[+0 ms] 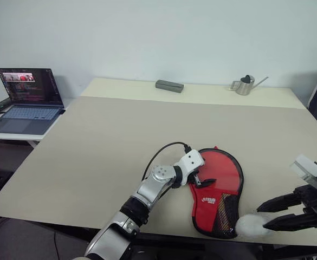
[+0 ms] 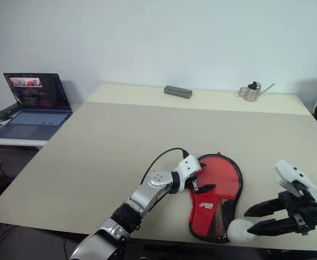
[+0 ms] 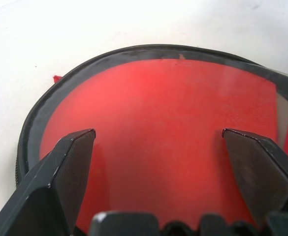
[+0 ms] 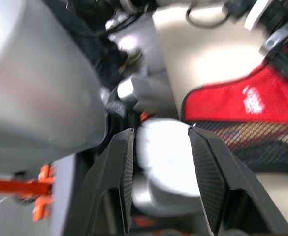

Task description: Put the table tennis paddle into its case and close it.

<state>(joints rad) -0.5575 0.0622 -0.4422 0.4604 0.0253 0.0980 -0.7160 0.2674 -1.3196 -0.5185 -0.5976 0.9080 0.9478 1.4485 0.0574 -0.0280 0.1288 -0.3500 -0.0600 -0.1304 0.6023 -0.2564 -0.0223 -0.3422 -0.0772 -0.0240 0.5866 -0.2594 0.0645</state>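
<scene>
Case: your case [image 1: 219, 190] lies flat on the near right part of the table [image 1: 120, 141], red front with white logo facing up, round end toward the far side, narrow mesh-pocket end toward the near edge.
Mesh pocket: the black mesh [image 2: 215, 216] covers the near part of the case, right by the table's near edge.
Paddle: you cannot make out the paddle as a separate thing; the smooth red face [image 3: 158, 132] inside the black rim in the left wrist view may be its rubber or just the case front.
Left gripper: your left gripper [image 1: 200, 180] sits over the left side of the case, fingers spread wide, one finger [image 3: 70, 162] on each side of the red surface, nothing pinched between them.
Right gripper: your right gripper [image 1: 275, 214] hangs at the near right, over the table by its near edge, pointing left toward the case's narrow end.
Right gripper's state: its fingers [image 4: 119, 172] stand partly apart; a pale rounded object [image 1: 250, 225] appears between them, but you cannot tell whether they clamp it.
Laptop: an open laptop [image 1: 28, 100] sits on a side table at the far left.
Far edge: a grey bar-shaped item [image 1: 169, 85] and a small metal watering can [image 1: 246, 85] stand well apart from the case.
</scene>
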